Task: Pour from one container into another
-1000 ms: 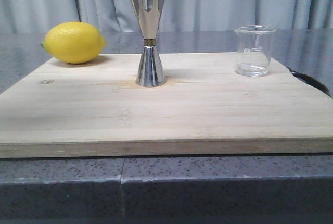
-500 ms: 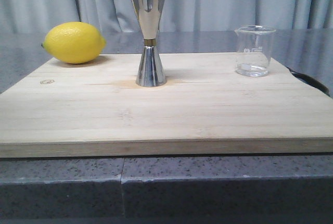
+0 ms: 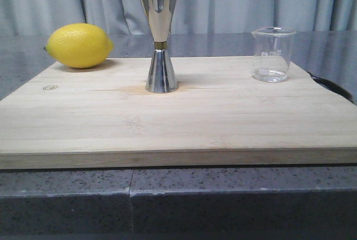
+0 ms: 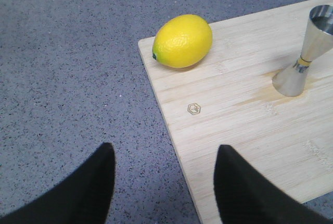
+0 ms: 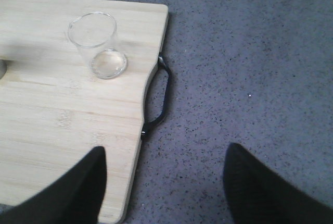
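Note:
The clear glass beaker (image 3: 273, 54) stands upright near the far right of the wooden board (image 3: 178, 120), also seen in the right wrist view as the beaker (image 5: 97, 44). The steel jigger (image 3: 160, 39) with its gold waist band stands upright in the board's middle back; the left wrist view shows the jigger (image 4: 306, 57) too. My left gripper (image 4: 164, 153) hangs open above the board's left edge, well short of the jigger. My right gripper (image 5: 165, 159) hangs open above the board's right edge, apart from the beaker. Neither gripper appears in the front view.
A yellow lemon (image 3: 78, 45) lies at the board's far left corner, the lemon (image 4: 183, 40) also visible from the left wrist. A black handle (image 5: 160, 96) sticks out of the board's right side. Grey speckled countertop (image 5: 250, 67) surrounds the board; a curtain hangs behind.
A dark bit of the left arm at the front view's top left corner several seconds ago has left the picture. Beaker, jigger and lemon have not moved.

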Robot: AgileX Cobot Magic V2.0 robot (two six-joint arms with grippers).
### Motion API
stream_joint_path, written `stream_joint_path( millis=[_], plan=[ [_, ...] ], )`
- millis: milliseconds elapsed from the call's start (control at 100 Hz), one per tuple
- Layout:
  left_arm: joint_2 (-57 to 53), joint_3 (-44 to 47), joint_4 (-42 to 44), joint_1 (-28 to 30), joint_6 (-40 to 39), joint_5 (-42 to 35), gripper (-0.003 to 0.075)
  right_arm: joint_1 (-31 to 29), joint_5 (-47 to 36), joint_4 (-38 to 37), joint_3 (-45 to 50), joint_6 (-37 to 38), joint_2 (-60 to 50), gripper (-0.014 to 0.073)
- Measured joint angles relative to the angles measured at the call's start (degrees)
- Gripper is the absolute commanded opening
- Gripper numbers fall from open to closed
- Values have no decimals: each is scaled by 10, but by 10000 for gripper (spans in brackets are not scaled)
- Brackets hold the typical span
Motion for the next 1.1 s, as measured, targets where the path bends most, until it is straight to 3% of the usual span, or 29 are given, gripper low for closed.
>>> stream_joint_path(
  millis=[290,440,1100],
  plan=[
    [-1,1,0,0,-1,-6,-19,0,-2,0,0,0,0,8],
    [-1,1,0,0,-1,-7,-19,0,-2,0,0,0,0,-71],
    [-1,1,0,-1,-2,-15,-19,0,-16,0,0,0,0,-71]
  ],
)
